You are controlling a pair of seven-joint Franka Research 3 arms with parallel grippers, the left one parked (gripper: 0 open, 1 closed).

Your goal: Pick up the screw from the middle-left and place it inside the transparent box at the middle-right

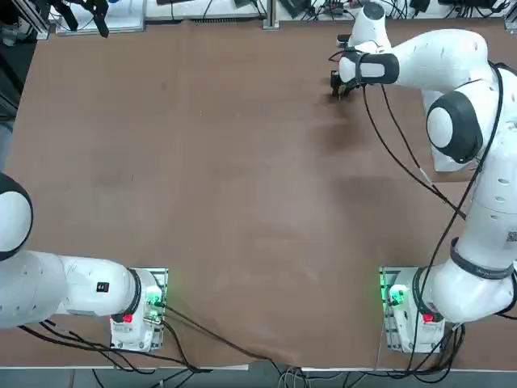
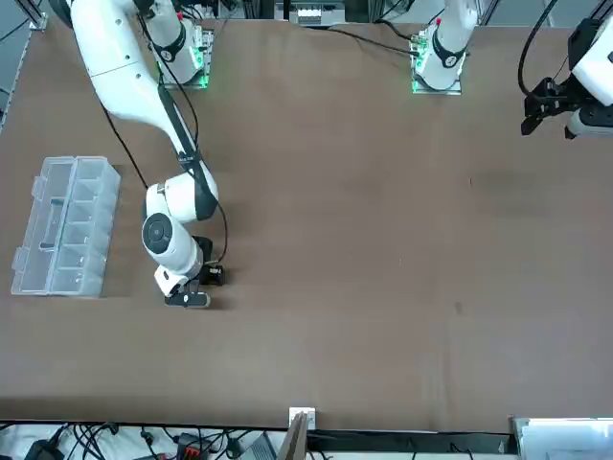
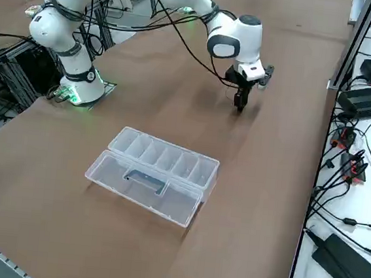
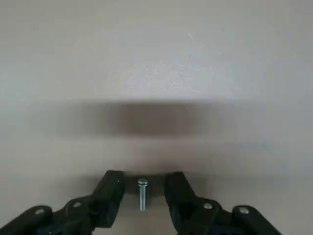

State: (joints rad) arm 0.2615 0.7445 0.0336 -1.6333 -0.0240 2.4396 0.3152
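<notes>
Screw (image 4: 142,194) not yet gripped.
You see right gripper (image 4: 143,192) jaws half-open astride it, tabletop (image 1: 202,162) low; transparent box (image 3: 152,174) well apart, awaiting.

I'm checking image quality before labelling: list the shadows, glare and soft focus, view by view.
Right wrist view: the small silver metal screw sits sharp between the open right gripper fingers, a broad soft shadow band beyond. Right side view: the clear plastic compartment box carries pale glare along its edges. Top view: a faint shadow lies beside the gripper on the brown table.
</notes>
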